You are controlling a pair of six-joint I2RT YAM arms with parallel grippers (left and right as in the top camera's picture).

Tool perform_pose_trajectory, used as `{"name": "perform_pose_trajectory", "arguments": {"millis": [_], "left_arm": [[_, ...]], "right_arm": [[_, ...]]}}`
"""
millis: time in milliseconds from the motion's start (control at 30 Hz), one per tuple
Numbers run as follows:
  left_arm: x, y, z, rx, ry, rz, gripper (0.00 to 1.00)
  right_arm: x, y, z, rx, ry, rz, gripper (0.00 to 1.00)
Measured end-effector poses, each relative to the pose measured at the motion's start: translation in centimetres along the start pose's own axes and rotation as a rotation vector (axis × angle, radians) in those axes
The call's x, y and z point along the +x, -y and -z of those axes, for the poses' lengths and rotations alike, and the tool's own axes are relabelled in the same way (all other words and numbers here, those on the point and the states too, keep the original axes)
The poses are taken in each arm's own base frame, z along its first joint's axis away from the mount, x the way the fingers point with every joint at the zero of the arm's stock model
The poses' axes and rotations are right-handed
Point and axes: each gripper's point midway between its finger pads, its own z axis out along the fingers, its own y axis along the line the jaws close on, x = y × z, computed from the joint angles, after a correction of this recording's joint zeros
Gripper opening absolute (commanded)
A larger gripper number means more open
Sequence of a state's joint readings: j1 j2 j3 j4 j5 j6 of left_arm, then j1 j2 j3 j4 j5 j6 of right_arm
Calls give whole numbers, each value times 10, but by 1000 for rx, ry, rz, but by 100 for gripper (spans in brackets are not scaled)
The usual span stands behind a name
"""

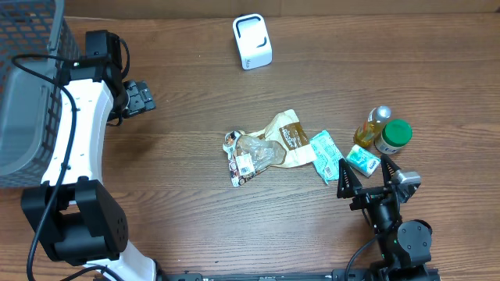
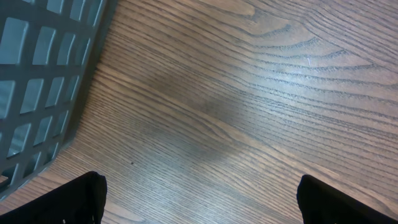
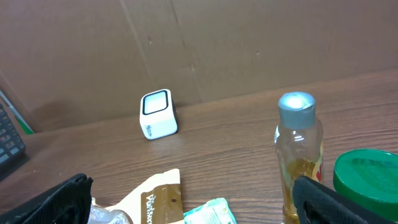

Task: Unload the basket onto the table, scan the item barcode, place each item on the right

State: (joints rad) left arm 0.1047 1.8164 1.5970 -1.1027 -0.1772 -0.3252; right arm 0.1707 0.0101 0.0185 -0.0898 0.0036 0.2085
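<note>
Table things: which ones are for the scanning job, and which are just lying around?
For the job: white scanner, brown snack packet, crumpled clear wrapper, green packets, bottle, green-lidded jar.

Just lying about, probably: grey basket.

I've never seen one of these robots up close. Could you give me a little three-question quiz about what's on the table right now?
1. True or false: the right end effector is gripping the bottle.
2. What colour is the lid of the jar standing right beside the bottle? A) red B) green C) white
3. Short answer: which arm's end effector is nearer the grey basket?

Key
1. False: it is open and empty, and sits short of the bottle.
2. B.
3. The left end effector, which is open over bare wood beside the basket.
</note>
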Motion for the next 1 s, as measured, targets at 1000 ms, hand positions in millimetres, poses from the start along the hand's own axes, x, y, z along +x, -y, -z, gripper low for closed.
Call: {"name": "perform_pose_trajectory", "arguments": {"millis": [1000], "left_arm": [[0, 0, 0, 0, 0, 0, 100]], "right_arm": [[-1, 5, 0, 19, 6, -1, 100]]}}
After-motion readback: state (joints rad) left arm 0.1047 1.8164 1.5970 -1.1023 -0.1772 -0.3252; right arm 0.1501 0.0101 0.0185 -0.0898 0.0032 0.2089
